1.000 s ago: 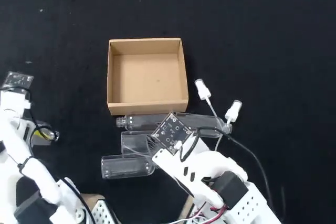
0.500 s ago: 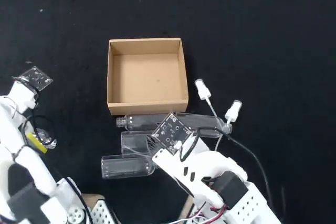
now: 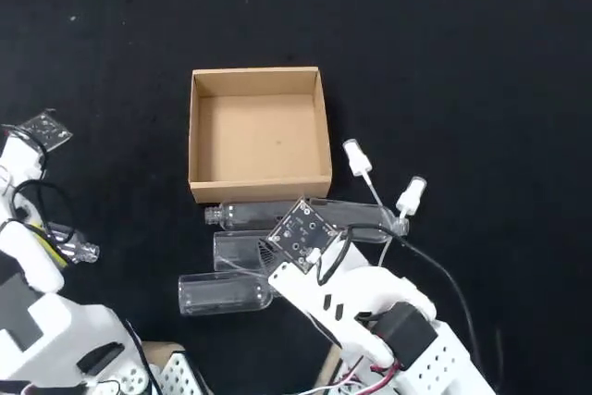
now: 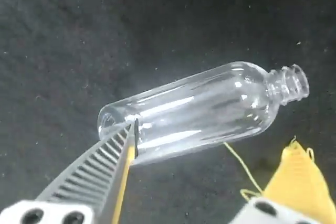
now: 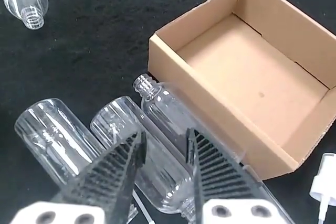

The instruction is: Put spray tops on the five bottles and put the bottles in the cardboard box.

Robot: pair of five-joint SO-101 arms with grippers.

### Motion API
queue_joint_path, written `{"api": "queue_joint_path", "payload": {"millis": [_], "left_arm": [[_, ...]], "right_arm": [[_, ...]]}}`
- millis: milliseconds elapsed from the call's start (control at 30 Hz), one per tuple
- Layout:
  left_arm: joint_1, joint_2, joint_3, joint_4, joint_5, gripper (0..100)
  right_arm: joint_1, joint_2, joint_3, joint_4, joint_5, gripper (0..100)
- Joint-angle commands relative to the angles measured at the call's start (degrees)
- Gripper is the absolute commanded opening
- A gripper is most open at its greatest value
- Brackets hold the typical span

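Left gripper straddles a bottle [image 5: 161,109].

general light is even and moderately bright, from overhead. the black table [image 3: 481,71] absorbs most of it and shows almost no cast shadows. the cardboard box [image 3: 260,189] has an evenly lit floor and slightly darker inner walls. white glare streaks run along the clear bottle [image 4: 199,106]. the white arm [image 3: 370,307] reads very bright against the cloth.

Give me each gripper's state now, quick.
Left gripper: open, at a clear plastic bottle.
Right gripper: open, holding nothing.
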Motion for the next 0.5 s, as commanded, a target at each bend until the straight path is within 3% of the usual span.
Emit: {"api": "queue_joint_path", "payload": {"millis": [0, 133, 300, 467], "left_arm": [[-1.45, -0.26, -3.30, 0.09, -9.23, 31], [-1.54, 0.62, -1.27, -5.45, -8.18, 31], [-1.45, 4.04, 1.71, -16.18, -1.93, 31], [-1.54, 5.01, 1.54, -16.88, -1.85, 31]], "right_arm": [[-0.79, -1.19, -0.31, -0.97, -0.26, 12.3], [-0.79, -1.19, -0.31, -0.97, -0.26, 12.3], [-0.79, -1.19, -0.31, -1.05, -0.26, 12.3], [-0.79, -1.19, -0.31, -1.05, -0.18, 12.3]]}}
